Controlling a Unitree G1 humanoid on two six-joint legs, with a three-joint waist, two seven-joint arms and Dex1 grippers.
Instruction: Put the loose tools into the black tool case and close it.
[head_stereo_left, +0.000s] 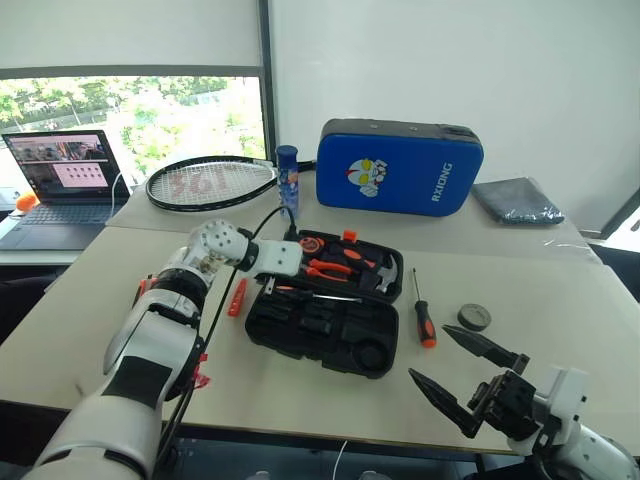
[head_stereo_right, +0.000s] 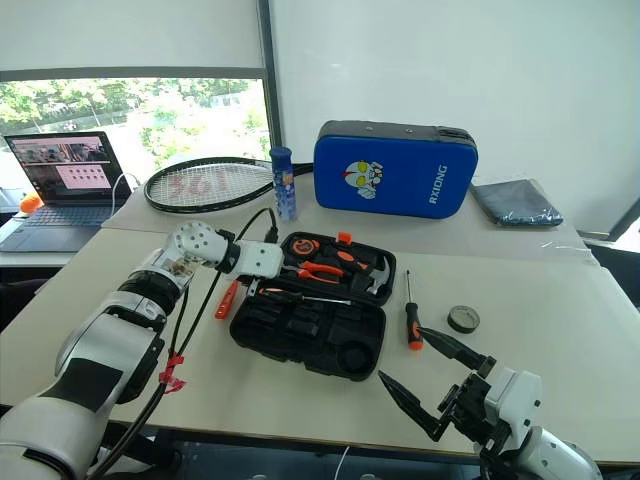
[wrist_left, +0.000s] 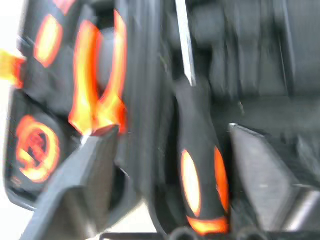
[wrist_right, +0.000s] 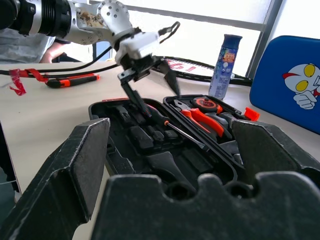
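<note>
The left pincer (wrist_right: 148, 75) hangs spread over the hinge side of the black tool case (head_stereo_left: 325, 300), its two fingers parted on either side of a screwdriver (wrist_right: 172, 127) that lies across the case — touching it or just clear, I cannot tell. The case lies flat open on the desk (head_stereo_left: 560, 300), pliers (head_stereo_left: 328, 268) and a tape measure (head_stereo_left: 311, 244) seated in its far half. A utility knife (head_stereo_left: 237, 296) lies just beside its left edge; a second screwdriver (head_stereo_left: 423, 314) lies to its right, and a small black tape roll (head_stereo_left: 474, 317) beyond that. The right pincer (head_stereo_left: 462, 374) hovers wide open and empty near the desk's front edge. Behind stand a blue padded case (head_stereo_left: 400, 167), a bottle (head_stereo_left: 288, 180), a tennis racket (head_stereo_left: 210, 184) and a laptop (head_stereo_left: 62, 185).
</note>
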